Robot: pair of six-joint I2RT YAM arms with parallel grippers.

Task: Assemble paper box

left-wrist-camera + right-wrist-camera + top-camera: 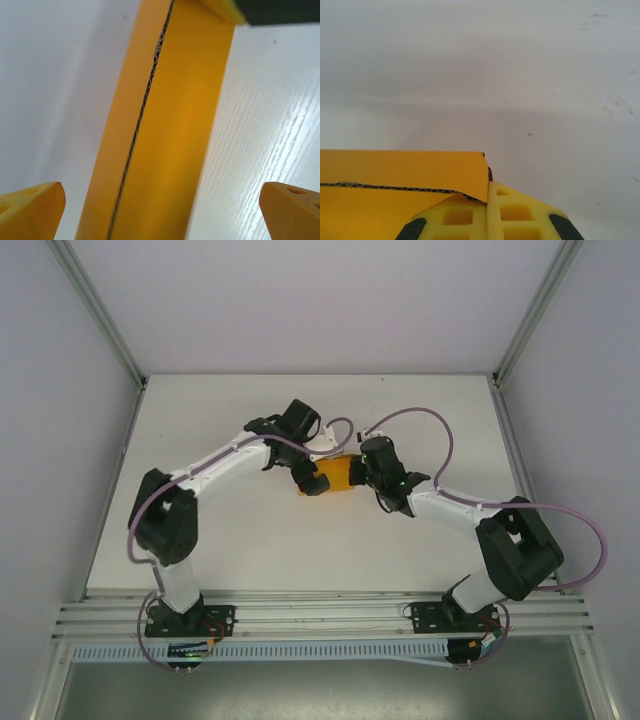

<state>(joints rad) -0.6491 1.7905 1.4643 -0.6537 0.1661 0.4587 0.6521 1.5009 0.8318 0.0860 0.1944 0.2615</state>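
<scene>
The paper box is orange-yellow card and lies at mid-table between both arms. My left gripper is at its left end, open. In the left wrist view the yellow fingertips stand far apart on either side of the box, touching neither face; a corrugated seam runs along it. My right gripper is at the box's right end. Its fingers are pressed together, with a corner of the box's wall pinched at the seam between them.
The white table has open room in front of and behind the box. Grey walls with metal frame posts close in the left, right and back. A rail carrying the arm bases runs along the near edge.
</scene>
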